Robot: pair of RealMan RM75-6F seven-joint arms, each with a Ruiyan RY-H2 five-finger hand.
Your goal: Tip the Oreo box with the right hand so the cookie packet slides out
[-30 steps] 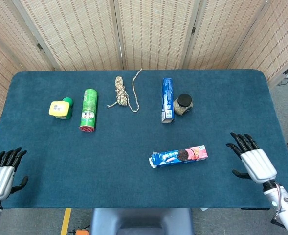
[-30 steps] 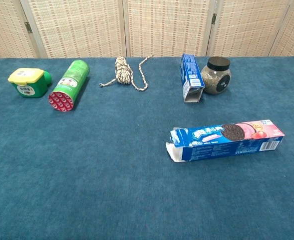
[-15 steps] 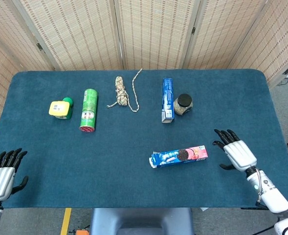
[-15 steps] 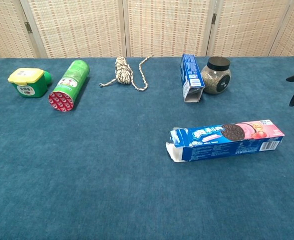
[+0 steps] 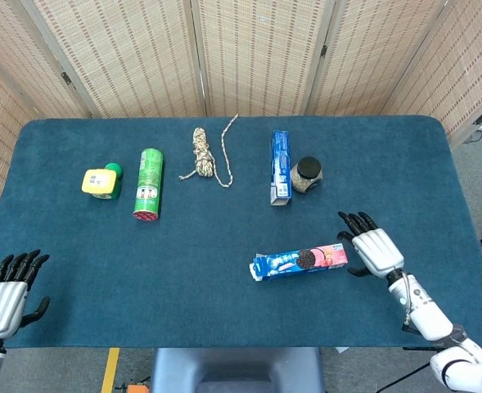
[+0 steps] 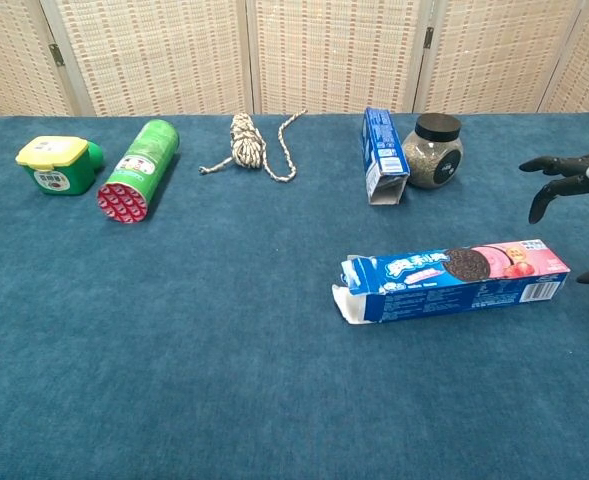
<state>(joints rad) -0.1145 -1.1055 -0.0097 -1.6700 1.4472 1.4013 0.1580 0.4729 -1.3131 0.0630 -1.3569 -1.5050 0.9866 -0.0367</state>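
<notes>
The Oreo box [image 5: 299, 260] [image 6: 452, 278] lies flat on the blue table, its open flap end facing left and its pink end facing right. No cookie packet shows outside it. My right hand [image 5: 370, 249] [image 6: 574, 190] hovers just past the box's pink end, fingers spread, holding nothing and not touching the box. At the near left corner of the table my left hand [image 5: 5, 293] hovers with its fingers apart and nothing in it; the chest view does not show it.
Along the back stand a blue carton [image 5: 281, 167], a dark-lidded jar [image 5: 307, 174], a coiled rope [image 5: 204, 154], a green can lying down [image 5: 148, 183] and a yellow-lidded green tub [image 5: 101, 182]. Folding screens close off the far side.
My right hand has moved left and forward from the table's right edge to the pink end of the Oreo box. The left hand and the box have not moved.
</notes>
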